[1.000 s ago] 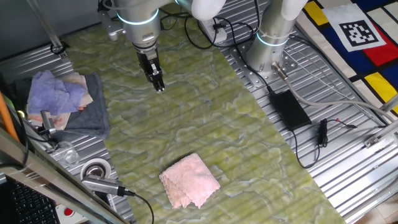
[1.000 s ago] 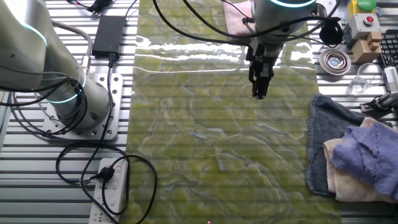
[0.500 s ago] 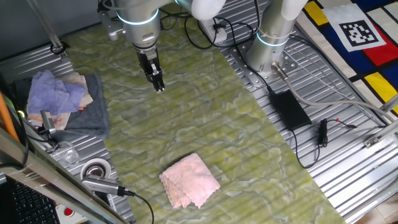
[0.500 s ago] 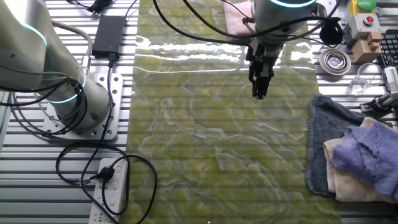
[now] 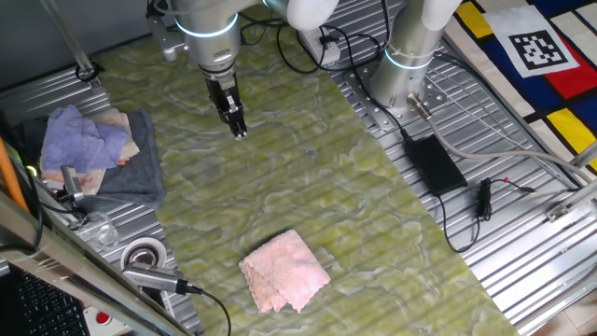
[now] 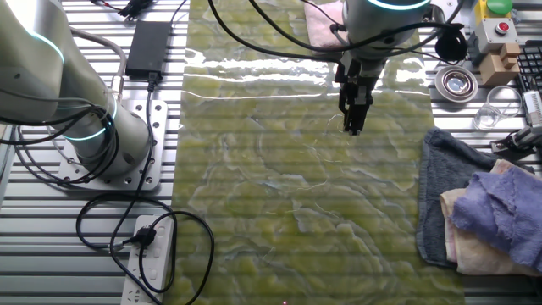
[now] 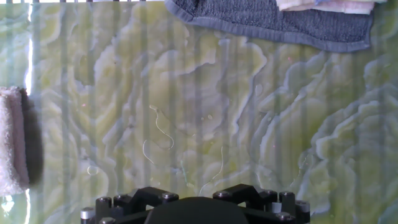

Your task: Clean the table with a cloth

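Surface: table (image 5: 308,187) with a yellow-green marbled wavy pattern, running long between ribbed grey metal panels (image 6: 51,254).
Arm: silver robot arm (image 5: 210,37) reaching down over the far half of the table in one fixed view.
Gripper: dark two-finger gripper (image 5: 239,131) pointing down above bare table (well above it, not touching); the fingers are wide open with nothing between them, and the fingertips do not show in the hand view.
Cloth: pale pink cloth (image 5: 284,271) lying rumpled on the table near its end, well apart from the gripper; in the hand view only a strip of it shows at the left edge (image 7: 12,140).
Marks: thin pale squiggly lines (image 7: 163,134) on the table below the hand.
Other fabrics: dark grey towel (image 5: 140,168) at the table's side, with a lavender cloth (image 5: 79,140) heaped on top (a pale fabric layer lies between them).
Side clutter: black power brick (image 5: 434,163) and cables on the metal panel, beside a second arm's base (image 5: 406,70).
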`<state>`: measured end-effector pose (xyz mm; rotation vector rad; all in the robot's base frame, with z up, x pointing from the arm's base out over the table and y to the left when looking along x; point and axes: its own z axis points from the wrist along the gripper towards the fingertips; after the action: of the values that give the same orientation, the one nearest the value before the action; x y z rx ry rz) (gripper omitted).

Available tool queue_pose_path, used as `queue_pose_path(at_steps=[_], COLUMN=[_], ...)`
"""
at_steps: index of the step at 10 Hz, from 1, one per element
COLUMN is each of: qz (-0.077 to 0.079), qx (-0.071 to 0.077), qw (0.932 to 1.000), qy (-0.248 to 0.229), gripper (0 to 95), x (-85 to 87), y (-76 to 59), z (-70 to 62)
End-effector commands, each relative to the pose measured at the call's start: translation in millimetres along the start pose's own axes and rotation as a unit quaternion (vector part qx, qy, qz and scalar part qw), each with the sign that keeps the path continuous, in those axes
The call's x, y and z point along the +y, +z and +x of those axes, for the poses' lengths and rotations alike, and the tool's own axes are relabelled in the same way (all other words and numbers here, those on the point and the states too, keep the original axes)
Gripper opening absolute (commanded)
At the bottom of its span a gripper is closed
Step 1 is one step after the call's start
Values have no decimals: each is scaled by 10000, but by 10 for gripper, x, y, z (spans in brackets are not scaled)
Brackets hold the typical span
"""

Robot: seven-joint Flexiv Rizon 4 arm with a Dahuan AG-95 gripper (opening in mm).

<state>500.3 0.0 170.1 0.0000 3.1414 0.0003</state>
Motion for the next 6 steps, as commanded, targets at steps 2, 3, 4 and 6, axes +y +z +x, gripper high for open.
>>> queue_pose_path(at_steps=[2, 3, 4, 6], qz=[-98, -71, -73, -30], qx=[577, 581, 620, 602], qw=[9970, 9970, 9967, 9950], qy=[-500, -510, -517, -796], gripper=[0, 0, 0, 0], x=[-1, -1, -2, -10], y=[1, 1, 1, 2], z=[2, 2, 3, 2])
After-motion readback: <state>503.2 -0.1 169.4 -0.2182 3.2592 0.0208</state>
